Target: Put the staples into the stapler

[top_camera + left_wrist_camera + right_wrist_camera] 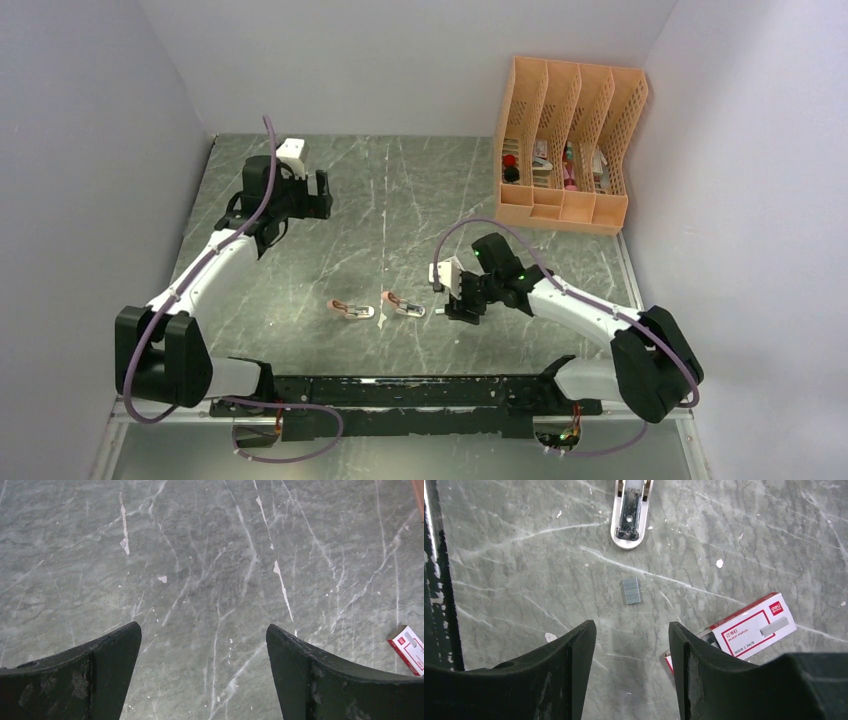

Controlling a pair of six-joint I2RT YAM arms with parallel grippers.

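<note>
Two small salmon-pink staplers lie at the table's middle front, one (pixel 350 309) to the left of the other (pixel 403 304). In the right wrist view, one stapler (pixel 629 515) lies open with its metal channel facing up. A short silvery strip of staples (pixel 631 590) lies flat on the table just below it. The red-and-white staples box (pixel 754 625) sits to the right, partly behind the right finger. My right gripper (pixel 632 625) hovers open above the strip, holding nothing. My left gripper (pixel 203 626) is wide open and empty over bare table at the far left (pixel 320 195). The box (pixel 407 649) shows at the right edge of the left wrist view.
An orange mesh file organizer (pixel 565 140) with small items stands at the back right corner. Grey walls close in the dark marbled table (pixel 400 200) on three sides. A black rail (pixel 400 390) carrying the arm bases runs along the near edge.
</note>
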